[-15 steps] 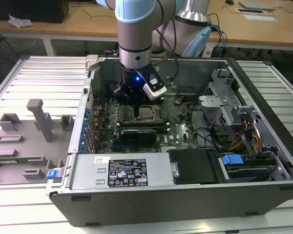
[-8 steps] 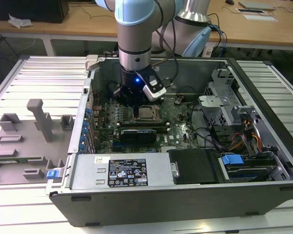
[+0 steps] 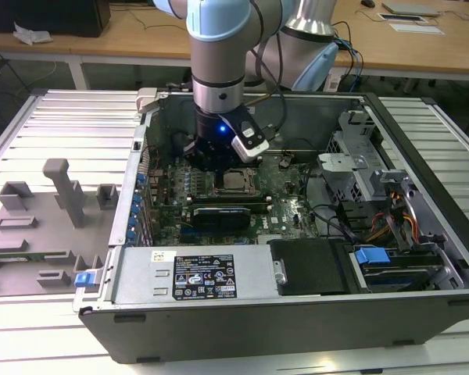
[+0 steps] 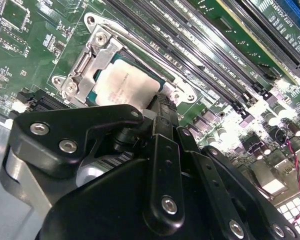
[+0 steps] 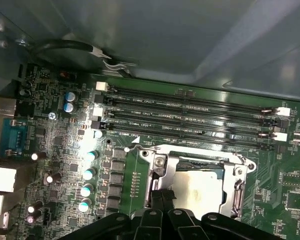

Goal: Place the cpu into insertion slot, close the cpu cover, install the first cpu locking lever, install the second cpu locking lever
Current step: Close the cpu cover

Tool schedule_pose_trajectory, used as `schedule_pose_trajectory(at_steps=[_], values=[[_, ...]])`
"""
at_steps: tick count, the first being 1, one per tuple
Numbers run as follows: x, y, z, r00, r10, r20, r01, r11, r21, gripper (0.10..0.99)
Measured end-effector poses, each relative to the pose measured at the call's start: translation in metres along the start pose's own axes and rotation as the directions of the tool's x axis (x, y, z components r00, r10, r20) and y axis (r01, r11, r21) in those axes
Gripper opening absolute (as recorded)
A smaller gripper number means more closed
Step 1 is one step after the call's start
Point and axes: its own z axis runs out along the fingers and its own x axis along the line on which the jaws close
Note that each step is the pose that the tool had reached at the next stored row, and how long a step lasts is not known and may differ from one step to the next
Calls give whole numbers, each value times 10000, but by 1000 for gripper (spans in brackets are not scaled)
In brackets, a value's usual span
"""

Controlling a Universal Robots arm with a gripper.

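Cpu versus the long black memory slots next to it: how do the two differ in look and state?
The small square cpu with its dull silver-grey metal top is flat and pale; the long black memory slots are narrow and dark. The cpu sits inside the silver-rimmed insertion slot; the memory slots lie in parallel rows and look empty. Both sit on the green motherboard.

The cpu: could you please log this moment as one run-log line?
cpu: lying in insertion slot | cpu cover: down around it | gripper: low by the cover's edge
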Motion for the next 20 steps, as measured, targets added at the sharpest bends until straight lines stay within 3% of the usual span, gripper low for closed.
schedule_pose_trajectory(at_steps=[10,20], values=[[-19,-3,13,9998,-182,-4,182,9998,-7,106],[-21,7,-30,9997,-252,-6,252,9997,-7,106]])
